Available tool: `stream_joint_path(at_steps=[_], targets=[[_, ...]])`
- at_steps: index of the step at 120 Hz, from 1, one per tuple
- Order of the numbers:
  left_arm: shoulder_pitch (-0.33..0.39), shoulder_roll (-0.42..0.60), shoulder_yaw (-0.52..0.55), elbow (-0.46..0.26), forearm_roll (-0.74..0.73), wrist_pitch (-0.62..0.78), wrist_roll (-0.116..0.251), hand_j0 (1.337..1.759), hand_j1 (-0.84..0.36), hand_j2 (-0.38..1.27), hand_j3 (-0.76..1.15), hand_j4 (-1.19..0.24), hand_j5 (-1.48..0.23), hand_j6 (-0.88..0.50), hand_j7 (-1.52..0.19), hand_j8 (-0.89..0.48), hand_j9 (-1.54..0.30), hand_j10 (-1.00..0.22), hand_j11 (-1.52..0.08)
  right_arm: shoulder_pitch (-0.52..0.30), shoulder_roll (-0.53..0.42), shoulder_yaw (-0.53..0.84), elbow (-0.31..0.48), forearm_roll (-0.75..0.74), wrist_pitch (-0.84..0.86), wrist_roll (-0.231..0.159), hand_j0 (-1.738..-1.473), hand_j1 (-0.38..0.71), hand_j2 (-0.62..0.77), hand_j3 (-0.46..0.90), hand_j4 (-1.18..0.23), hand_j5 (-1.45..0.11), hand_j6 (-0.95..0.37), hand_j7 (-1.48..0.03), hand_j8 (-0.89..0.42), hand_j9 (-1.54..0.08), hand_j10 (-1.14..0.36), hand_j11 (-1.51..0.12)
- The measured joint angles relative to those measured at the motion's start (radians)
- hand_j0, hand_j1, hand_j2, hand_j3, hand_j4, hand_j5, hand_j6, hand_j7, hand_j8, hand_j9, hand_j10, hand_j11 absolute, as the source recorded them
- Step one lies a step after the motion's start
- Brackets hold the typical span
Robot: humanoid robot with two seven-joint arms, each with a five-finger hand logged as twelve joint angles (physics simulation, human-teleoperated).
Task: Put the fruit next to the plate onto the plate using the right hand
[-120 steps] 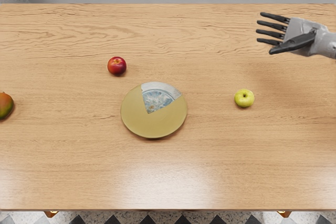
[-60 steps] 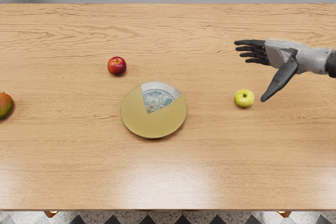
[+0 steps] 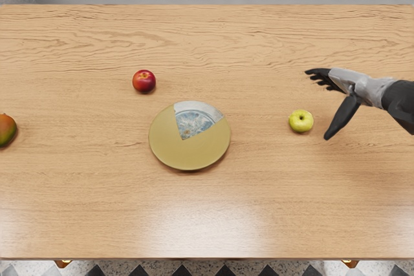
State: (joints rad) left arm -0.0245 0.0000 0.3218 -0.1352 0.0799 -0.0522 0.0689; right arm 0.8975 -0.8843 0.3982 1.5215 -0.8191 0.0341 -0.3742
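You have the right hand (image 3: 348, 85) out past the right side of the round mustard-yellow plate (image 3: 194, 153), its arm coming in from the picture's right edge. The hand is spread wide and holds nothing: the dark fingers (image 3: 318, 73) reach back toward the plate and the thumb (image 3: 337, 121) hangs down on its own. The small green apple (image 3: 301, 121) sits on the light wooden table (image 3: 259, 211) to the right of the plate, level with the plate's middle and clearly apart from its rim. It lies between the plate and the thumb, near the thumb without touching it. The strip of table between the apple and the plate's right rim is bare wood. A round red apple (image 3: 143, 81) rests beyond the plate's upper left, also off the rim. A reddish-green fruit (image 3: 6, 128) lies far to the plate's left, cut by the picture's left edge. The plate has a grey-blue patterned wedge on its far side and carries no fruit. Wide bare wood runs from the plate's near rim to the table's front edge, and as much again from its far rim to the back edge.
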Motion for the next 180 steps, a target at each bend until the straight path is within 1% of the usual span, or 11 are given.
stream_joint_path(at_steps=[7, 17, 31, 47, 91, 121, 145, 159, 163, 170, 180], targets=[[0.0, 0.0, 0.0, 0.0, 0.0, 0.0, 0.0, 1.658, 0.06, 0.05, 0.0, -0.25, -0.32, -0.25, -0.32, -0.25, -0.32, -0.24, -0.32, 0.0, 0.016, -0.027, 0.008, -0.023, -0.077, -0.019, -1.658, -0.28, -0.01, 0.0, -0.07, -0.08, -0.07, -0.08, -0.07, -0.08, -0.07, -0.08], [0.0, 0.0, 0.0, 0.0, 0.0, 0.0, 0.0, 1.658, 0.06, 0.05, 0.0, -0.25, -0.32, -0.25, -0.32, -0.25, -0.32, -0.24, -0.32, -0.001, 0.049, -0.057, 0.015, -0.053, -0.156, -0.033, -1.658, -0.28, -0.01, 0.0, -0.07, -0.08, -0.07, -0.08, -0.07, -0.08, -0.07, -0.08], [0.0, 0.0, 0.0, 0.0, 0.0, 0.0, 0.0, 1.658, 0.06, 0.05, 0.0, -0.25, -0.32, -0.25, -0.32, -0.25, -0.32, -0.24, -0.32, -0.002, 0.068, -0.082, 0.039, -0.073, -0.227, -0.073, -1.658, -0.22, -0.02, 0.0, -0.11, -0.14, -0.11, -0.14, -0.11, -0.14, -0.11, -0.14], [0.0, 0.0, 0.0, 0.0, 0.0, 0.0, 0.0, 1.658, 0.06, 0.05, 0.0, -0.25, -0.32, -0.25, -0.32, -0.25, -0.32, -0.24, -0.32, -0.002, 0.076, -0.127, 0.072, -0.119, -0.324, -0.09, -1.658, -0.2, -0.02, 0.0, -0.13, -0.17, -0.13, -0.17, -0.13, -0.17, -0.13, -0.17], [0.0, 0.0, 0.0, 0.0, 0.0, 0.0, 0.0, 1.658, 0.06, 0.05, 0.0, -0.25, -0.32, -0.25, -0.32, -0.25, -0.32, -0.24, -0.32, -0.014, 0.126, -0.17, 0.095, -0.167, -0.403, -0.095, -1.658, -0.06, -0.04, 0.0, -0.25, -0.32, -0.25, -0.31, -0.25, -0.31, -0.25, -0.31], [0.0, 0.0, 0.0, 0.0, 0.0, 0.0, 0.0, 1.658, 0.06, 0.05, 0.0, -0.24, -0.32, -0.25, -0.32, -0.24, -0.32, -0.24, -0.32, -0.024, 0.135, -0.206, 0.107, -0.203, -0.464, -0.095, -1.658, 0.02, -0.06, 0.0, -0.31, -0.4, -0.32, -0.4, -0.31, -0.4, -0.31, -0.4], [0.0, 0.0, 0.0, 0.0, 0.0, 0.0, 0.0, 1.658, 0.06, 0.05, 0.0, -0.24, -0.32, -0.24, -0.32, -0.24, -0.32, -0.24, -0.32, -0.044, 0.139, -0.213, 0.106, -0.217, -0.493, -0.093, -1.658, 0.09, -0.07, 0.0, -0.37, -0.48, -0.37, -0.48, -0.37, -0.48, -0.37, -0.48], [0.0, 0.0, 0.0, 0.0, 0.0, 0.0, 0.0, 1.658, 0.06, 0.05, 0.0, -0.24, -0.32, -0.24, -0.32, -0.24, -0.32, -0.24, -0.32, -0.059, 0.16, -0.213, 0.094, -0.231, -0.502, -0.092, -1.658, 0.11, -0.07, 0.0, -0.4, -0.49, -0.39, -0.5, -0.41, -0.5, -0.39, -0.5], [0.0, 0.0, 0.0, 0.0, 0.0, 0.0, 0.0, 1.658, 0.06, 0.05, 0.0, -0.24, -0.32, -0.24, -0.32, -0.24, -0.32, -0.24, -0.32, -0.062, 0.168, -0.213, 0.087, -0.235, -0.503, -0.092, -1.658, 0.11, -0.07, 0.0, -0.41, -0.48, -0.4, -0.5, -0.38, -0.5, -0.39, -0.5], [0.0, 0.0, 0.0, 0.0, 0.0, 0.0, 0.0, 1.658, 0.06, 0.05, 0.0, -0.24, -0.32, -0.24, -0.32, -0.24, -0.32, -0.24, -0.32, -0.064, 0.177, -0.212, 0.078, -0.243, -0.506, -0.092, -1.658, 0.12, -0.06, 0.0, -0.45, -0.48, -0.43, -0.52, -0.41, -0.52, -0.4, -0.53], [0.0, 0.0, 0.0, 0.0, 0.0, 0.0, 0.0, 1.658, 0.06, 0.05, 0.0, -0.24, -0.32, -0.24, -0.32, -0.24, -0.32, -0.24, -0.32, -0.065, 0.184, -0.212, 0.072, -0.248, -0.507, -0.092, -1.658, 0.16, -0.07, 0.0, -0.49, -0.51, -0.46, -0.57, -0.38, -0.55, -0.39, -0.57]])
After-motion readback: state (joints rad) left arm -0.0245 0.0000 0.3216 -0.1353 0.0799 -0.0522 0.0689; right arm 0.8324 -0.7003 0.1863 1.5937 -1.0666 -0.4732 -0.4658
